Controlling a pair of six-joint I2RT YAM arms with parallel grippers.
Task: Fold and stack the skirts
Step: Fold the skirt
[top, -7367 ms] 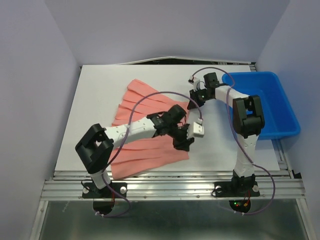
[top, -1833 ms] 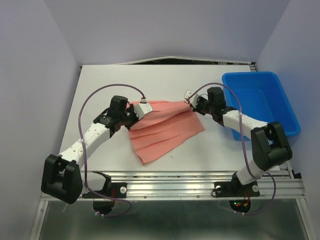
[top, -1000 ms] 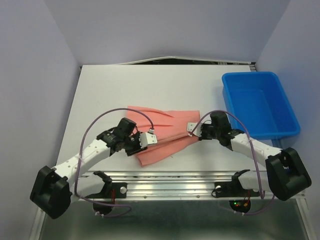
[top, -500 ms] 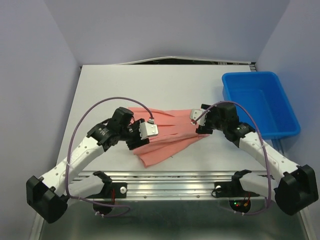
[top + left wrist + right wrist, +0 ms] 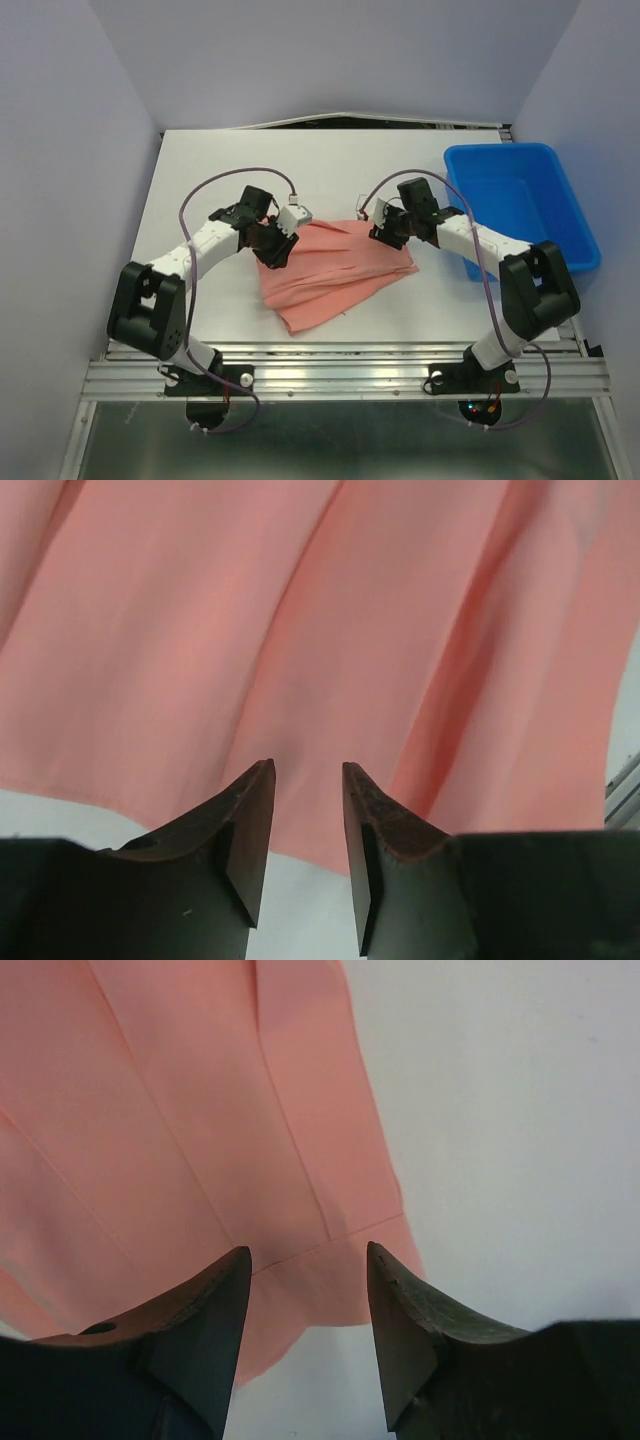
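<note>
One salmon-pink pleated skirt (image 5: 330, 275) is visible in the overhead view. It lies on the white table (image 5: 300, 160) to the left of the blue plastic bin (image 5: 500, 150), apart from it. The cloth sits as a compact, doubled-over wedge, so a first fold appears made. The outline is still skewed, and further folding and all stacking seem to remain. No second skirt or stack shows. Both arms reach forward and bend inward. The left gripper (image 5: 275, 245) is at the skirt edge farther from the bin, and the right gripper (image 5: 385, 228) is at the edge nearer the bin.

Left wrist view: the left gripper (image 5: 307, 770) points down at the pleated cloth (image 5: 300, 630). Its jaws stand a narrow gap apart with nothing between them. The bin is out of frame.

Right wrist view: the right gripper (image 5: 307, 1252) hangs over the skirt corner (image 5: 180, 1110) on the bin side, with bare table (image 5: 500, 1110) beside it. Its jaws stand moderately apart and empty. Whether the tips touch the cloth cannot be told.
</note>
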